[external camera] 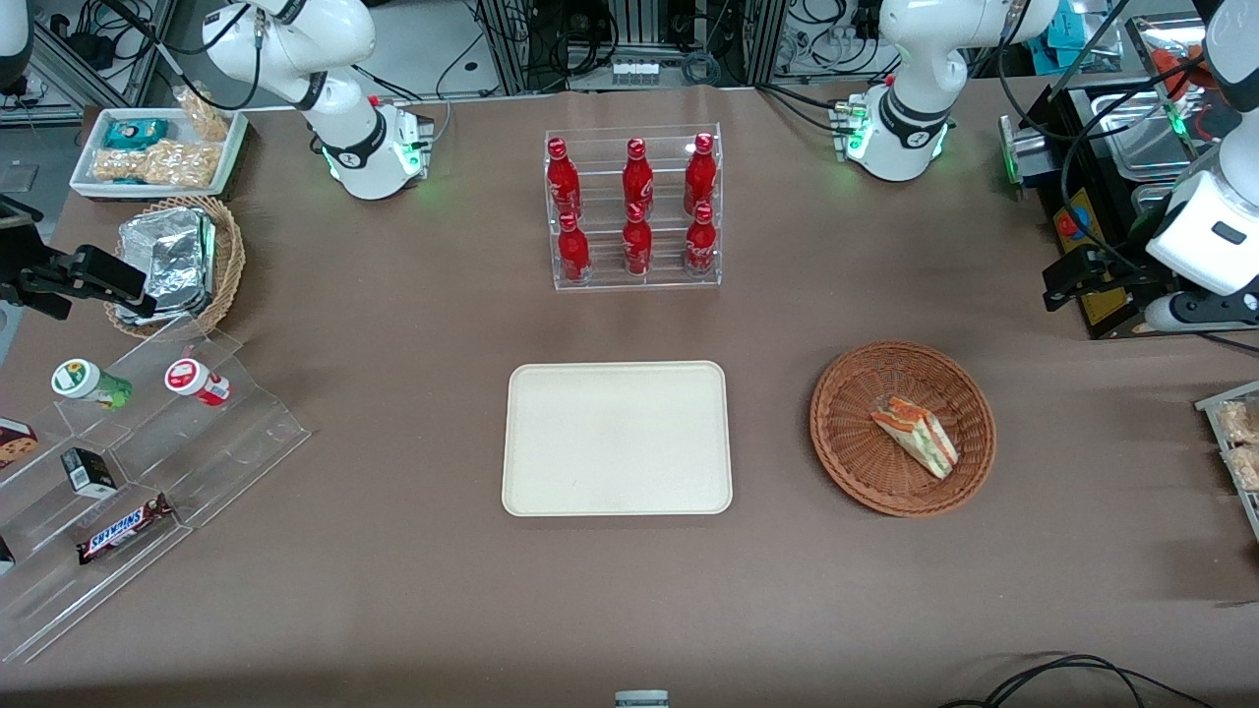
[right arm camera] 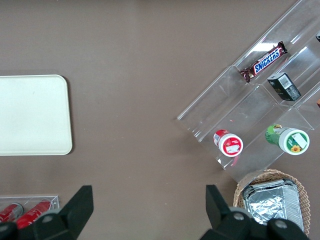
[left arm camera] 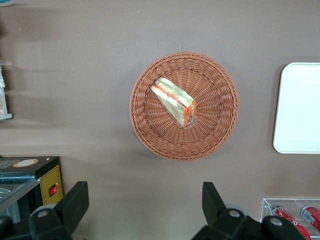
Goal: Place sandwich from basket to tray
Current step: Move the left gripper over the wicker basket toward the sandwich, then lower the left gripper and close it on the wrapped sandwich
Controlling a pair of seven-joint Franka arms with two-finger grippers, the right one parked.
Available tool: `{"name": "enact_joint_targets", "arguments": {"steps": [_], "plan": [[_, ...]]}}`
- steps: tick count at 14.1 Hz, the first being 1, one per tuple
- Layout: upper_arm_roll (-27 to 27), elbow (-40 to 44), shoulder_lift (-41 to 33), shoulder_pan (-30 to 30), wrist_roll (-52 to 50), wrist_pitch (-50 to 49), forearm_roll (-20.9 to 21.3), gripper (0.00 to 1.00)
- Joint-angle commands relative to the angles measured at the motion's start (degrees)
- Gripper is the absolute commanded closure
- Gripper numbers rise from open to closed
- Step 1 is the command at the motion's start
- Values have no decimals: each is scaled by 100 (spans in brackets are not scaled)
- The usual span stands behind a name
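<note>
I see my gripper [left arm camera: 142, 210] wide open, high above the bench | sandwich [left arm camera: 174, 101] lies slanted in basket [left arm camera: 212, 132], below and ahead | tray [left arm camera: 300, 107] waits beside

Left arm is up high at the working end of the worktop, wrist bent so the camera looks straight down. The claw [left arm camera: 145, 210] hangs well above the surface, fingers [left arm camera: 75, 200] spread wide apart, nothing between them. From the front, only the white forearm and black claw [external camera: 1077, 275] body show at the frame's edge.
</note>
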Motion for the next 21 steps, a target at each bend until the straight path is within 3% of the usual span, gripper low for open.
{"name": "enact_joint_targets", "arguments": {"steps": [1,6,10,14,17,21], "plan": [[-18,31,10,8,-6,-218,-16,0],[-27,-373,491,-1,-15,184,-25,0],[-27,-1338,1099,-168,-452,1949,28,0],[-18,-1569,1486,-413,-2083,2567,37,0],[-18,-1560,1767,-581,-4463,3014,45,0],[-18,-1560,2188,-704,-6472,3560,607,0]]}}
